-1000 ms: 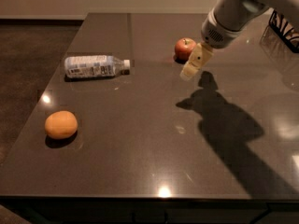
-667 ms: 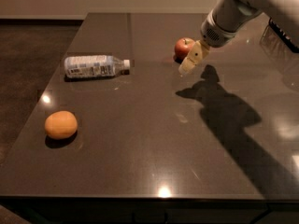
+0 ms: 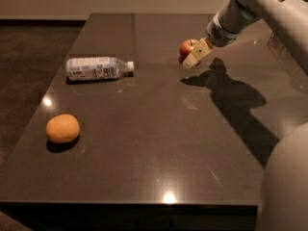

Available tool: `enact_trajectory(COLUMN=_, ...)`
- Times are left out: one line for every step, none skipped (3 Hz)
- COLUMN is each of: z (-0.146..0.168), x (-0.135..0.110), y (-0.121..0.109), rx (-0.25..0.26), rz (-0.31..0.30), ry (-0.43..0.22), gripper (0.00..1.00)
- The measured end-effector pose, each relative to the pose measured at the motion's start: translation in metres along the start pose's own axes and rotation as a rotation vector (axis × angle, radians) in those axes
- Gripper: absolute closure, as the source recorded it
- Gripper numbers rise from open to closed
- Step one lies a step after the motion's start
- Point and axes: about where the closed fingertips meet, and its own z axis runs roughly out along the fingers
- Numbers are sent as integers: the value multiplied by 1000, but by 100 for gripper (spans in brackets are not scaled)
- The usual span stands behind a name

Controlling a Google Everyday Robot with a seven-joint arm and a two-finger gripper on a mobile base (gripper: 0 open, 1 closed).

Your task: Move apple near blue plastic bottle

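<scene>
Over the dark table (image 3: pixel 144 143), the gripper (image 3: pixel 195 57) had edged in until the unmoved apple (image 3: pixel 186 46) sat right against its jaws, open or clamped I could not tell, while the bottle (image 3: pixel 98 68) lay well apart from them, the carry seemingly not begun.

Dim, warm light falls from above on the dark glossy surface (image 3: pixel 144 143), which throws back small bright glints near its front edge and at its left side. The tool (image 3: pixel 194 57), right beside the apple (image 3: pixel 186 46) at the far right, casts a hard dark shadow running down-right. The orange fruit (image 3: pixel 62 128) casts a small one beneath itself.
</scene>
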Motion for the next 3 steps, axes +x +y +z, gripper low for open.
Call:
enact_trajectory(z=15, x=-15, y=-7, rx=-28, rz=34, ry=-41, gripper=0)
enact_trajectory(z=26, x=-30, y=-11, rx=-42, rz=50, ry=-81, gripper=0)
enact_trajectory(z=33, x=-39, y=-11, rx=-48, rz=45, ry=-94, gripper=16)
